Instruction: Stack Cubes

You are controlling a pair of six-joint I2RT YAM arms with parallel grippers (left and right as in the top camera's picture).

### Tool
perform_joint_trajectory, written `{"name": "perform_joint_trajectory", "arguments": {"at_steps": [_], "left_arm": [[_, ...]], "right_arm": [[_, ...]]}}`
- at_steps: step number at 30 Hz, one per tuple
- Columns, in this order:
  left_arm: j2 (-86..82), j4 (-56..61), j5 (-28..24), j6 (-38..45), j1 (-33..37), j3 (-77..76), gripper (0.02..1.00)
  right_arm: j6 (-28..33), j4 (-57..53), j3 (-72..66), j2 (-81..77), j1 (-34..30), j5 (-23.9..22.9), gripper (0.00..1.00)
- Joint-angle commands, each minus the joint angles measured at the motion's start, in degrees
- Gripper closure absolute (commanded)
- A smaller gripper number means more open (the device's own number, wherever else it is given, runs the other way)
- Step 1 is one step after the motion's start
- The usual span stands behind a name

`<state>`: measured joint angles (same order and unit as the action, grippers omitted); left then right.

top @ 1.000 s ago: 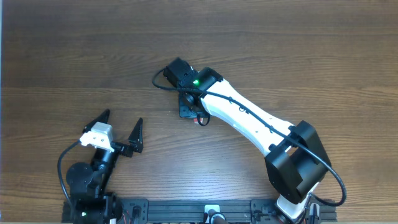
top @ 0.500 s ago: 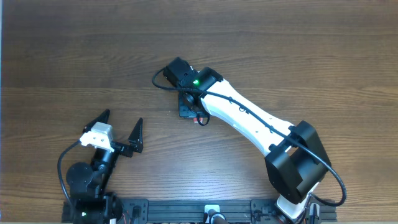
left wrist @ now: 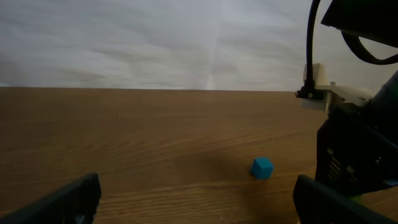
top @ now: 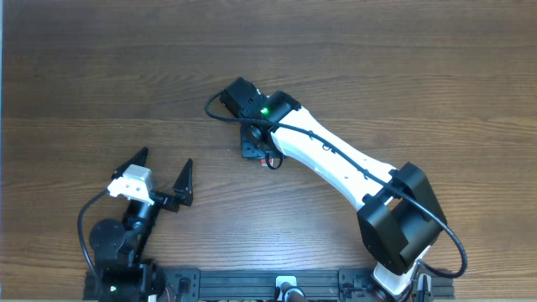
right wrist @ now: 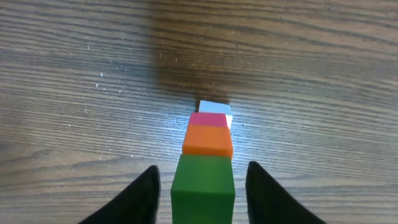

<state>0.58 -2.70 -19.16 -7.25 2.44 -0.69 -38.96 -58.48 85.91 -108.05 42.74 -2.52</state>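
Left arm (top: 126, 231) folded low near the worktop's (top: 436, 67) bottom-left corner, left pincer (top: 165, 159) spread wide. Right arm (top: 336, 168) stretched diagonally to mid-worktop, right pincer (right wrist: 202, 168) pointing down, jaws apart.

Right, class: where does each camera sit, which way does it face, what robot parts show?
Top view: overhead, looking down on the table; both arms.
Left wrist view: low, facing a blue cube across the table; own fingers, right arm.
Right wrist view: above the cube stack, looking down; own open fingers.
Top and left wrist views share the right arm.
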Motion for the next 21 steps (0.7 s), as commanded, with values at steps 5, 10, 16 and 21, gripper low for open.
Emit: {"name": "perform_joint_trajectory", "arguments": {"at_steps": [5, 10, 16, 21], "left_arm": [[-0.42, 0.09, -0.55, 0.85, 0.26, 0.33, 0.02], [-0.42, 0.09, -0.55, 0.85, 0.26, 0.33, 0.02], [-0.42, 0.09, -0.55, 0.83, 0.26, 0.33, 0.02], [-0.42, 0.09, -0.55, 0.85, 0.26, 0.33, 0.02]], "right_arm": [[-0.2, 0.28, -0.63, -0.74, -0.57, -0.35, 0.205], [0.24, 0.63, -0.26, -0.74, -1.44, -0.59, 0.066], [3.85, -1.29, 5.99, -1.31, -4.07, -0.57, 0.073], [8.31, -6.73, 16.98, -8.31, -6.62, -0.55, 0.086]]}}
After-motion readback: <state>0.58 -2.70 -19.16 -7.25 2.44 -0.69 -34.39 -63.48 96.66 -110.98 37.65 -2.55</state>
